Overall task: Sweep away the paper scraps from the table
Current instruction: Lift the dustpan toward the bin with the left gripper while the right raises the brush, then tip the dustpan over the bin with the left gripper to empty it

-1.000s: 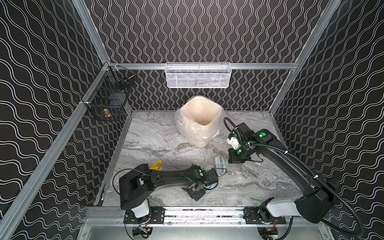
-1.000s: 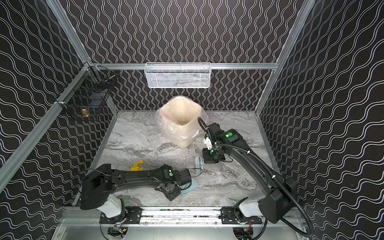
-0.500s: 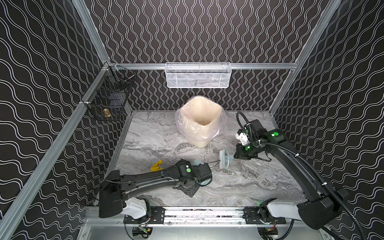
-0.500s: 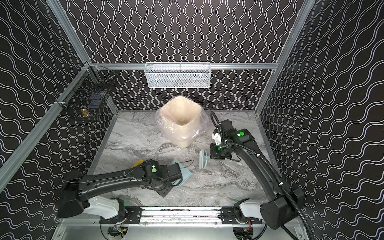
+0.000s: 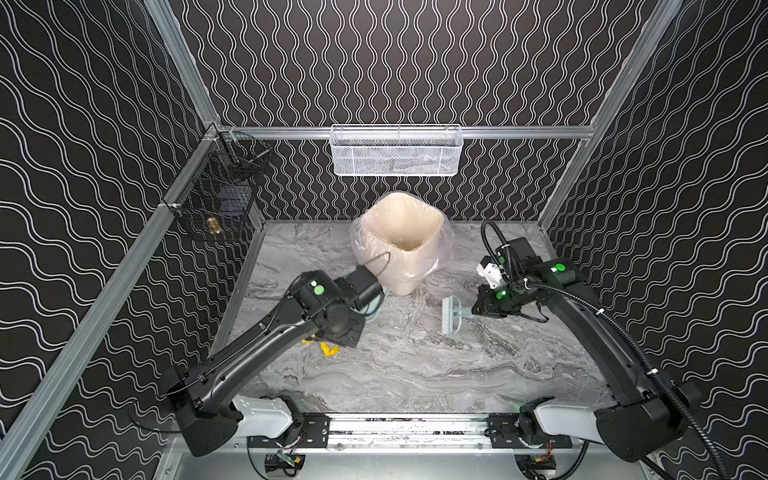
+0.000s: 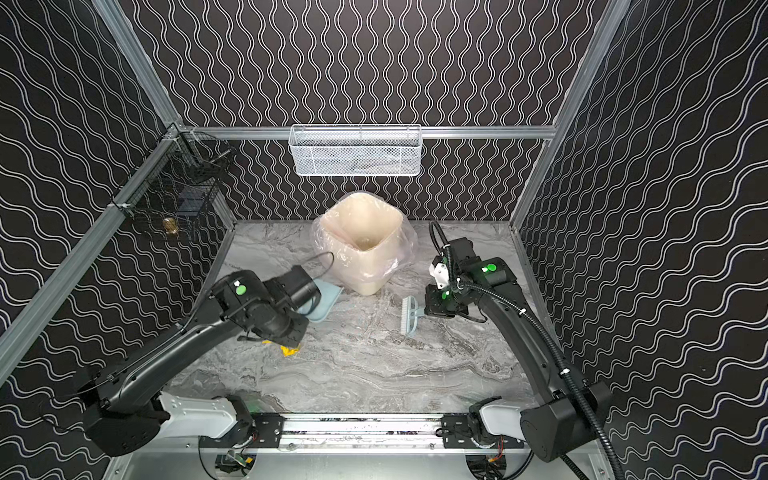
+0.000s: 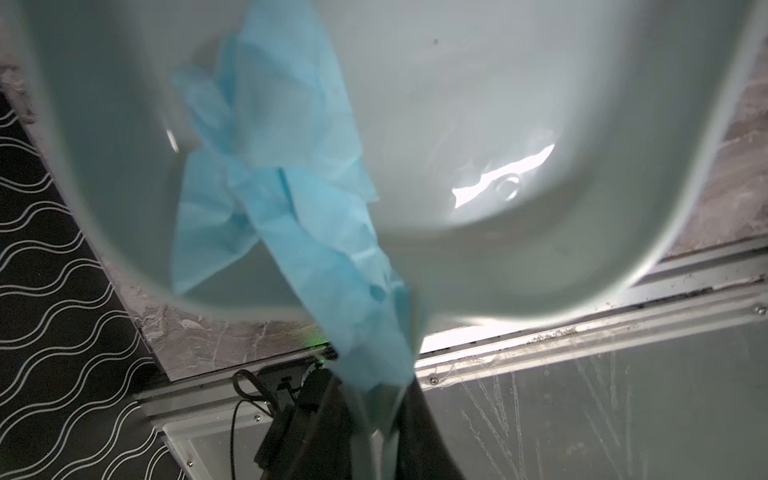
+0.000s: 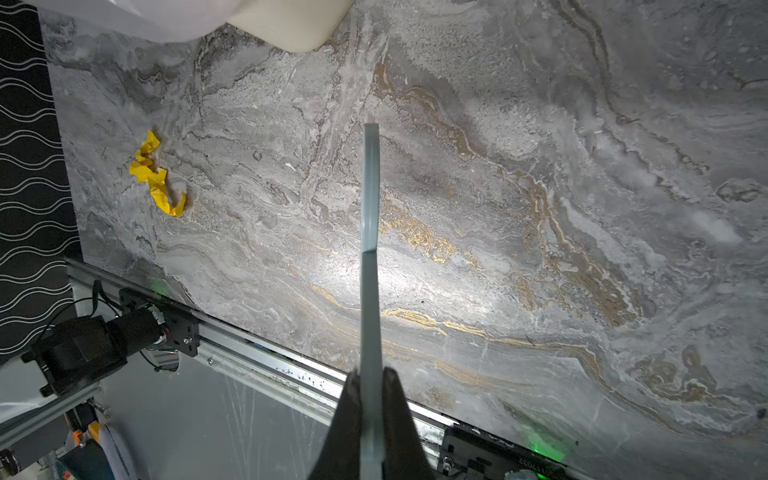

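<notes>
- Your left arm was raised toward 12 o'clock, its wrist just beside the bin (image 5: 405,274). The left gripper (image 7: 374,415) was clamped on the dustpan (image 6: 322,305) handle.
- Your right arm bent in from 3 o'clock. The right gripper (image 8: 371,374) was closed on the brush (image 5: 451,316) handle, head toward 9 o'clock. Couldn't tell if the bristles touched the table (image 5: 457,374).
- The dustpan held one crumpled light blue scrap (image 7: 291,166), trailing past the rim toward the handle.
- A twisted yellow scrap (image 8: 156,174) lay on the table at 7 o'clock from the bin, partly under your left wrist in both top views.
- Bin was cream, squarish, with a loose clear liner. Contents unreadable.
- Table was grey-white veined marble. Dustpan was glossy, pale blue and rounded.
</notes>
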You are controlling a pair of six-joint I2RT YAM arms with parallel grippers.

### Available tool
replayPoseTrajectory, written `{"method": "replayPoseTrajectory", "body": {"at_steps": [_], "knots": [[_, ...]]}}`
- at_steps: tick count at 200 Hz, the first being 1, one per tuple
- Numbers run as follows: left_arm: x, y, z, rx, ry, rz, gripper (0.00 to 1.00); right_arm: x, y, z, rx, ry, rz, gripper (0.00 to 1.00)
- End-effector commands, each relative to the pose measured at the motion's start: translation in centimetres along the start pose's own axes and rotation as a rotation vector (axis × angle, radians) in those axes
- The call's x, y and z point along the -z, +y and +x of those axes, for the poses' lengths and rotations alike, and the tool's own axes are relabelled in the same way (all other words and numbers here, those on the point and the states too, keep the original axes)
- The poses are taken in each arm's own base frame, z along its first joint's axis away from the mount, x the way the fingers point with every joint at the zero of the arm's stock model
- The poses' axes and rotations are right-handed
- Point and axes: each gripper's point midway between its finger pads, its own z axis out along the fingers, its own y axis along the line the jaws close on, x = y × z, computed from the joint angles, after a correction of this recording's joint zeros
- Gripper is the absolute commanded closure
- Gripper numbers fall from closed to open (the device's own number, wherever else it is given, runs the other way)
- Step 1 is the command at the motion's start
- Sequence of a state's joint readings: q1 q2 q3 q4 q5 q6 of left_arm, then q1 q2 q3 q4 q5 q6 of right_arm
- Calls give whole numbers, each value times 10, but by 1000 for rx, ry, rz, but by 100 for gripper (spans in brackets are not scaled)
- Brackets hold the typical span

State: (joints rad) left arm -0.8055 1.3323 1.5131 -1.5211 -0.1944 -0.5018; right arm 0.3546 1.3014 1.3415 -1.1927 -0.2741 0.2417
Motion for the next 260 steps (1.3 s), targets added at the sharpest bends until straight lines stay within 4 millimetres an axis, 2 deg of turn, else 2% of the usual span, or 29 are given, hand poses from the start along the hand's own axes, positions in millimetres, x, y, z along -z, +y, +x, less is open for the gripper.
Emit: {"method": "replayPoseTrajectory", "body": {"at_steps": [1, 69, 151, 186, 223, 260], "knots": [[9, 18, -6, -60, 30, -18, 100, 3, 0, 3, 11, 9, -8, 100], [30, 65, -88, 28, -64, -35, 100, 2, -6, 5, -12, 15, -18, 100], [26, 86, -158, -32, -92, -128, 100, -4, -20, 17, -48, 45, -2, 100], [23, 101, -181, -62, -118, -242, 100, -9, -24, 20, -47, 73, -4, 100], [33, 116, -208, -115, -180, -447, 100, -12, -23, 18, -35, 102, -14, 100], [37, 106, -240, -234, -237, -622, 100, -16, -16, 16, -45, 123, -54, 100]]}}
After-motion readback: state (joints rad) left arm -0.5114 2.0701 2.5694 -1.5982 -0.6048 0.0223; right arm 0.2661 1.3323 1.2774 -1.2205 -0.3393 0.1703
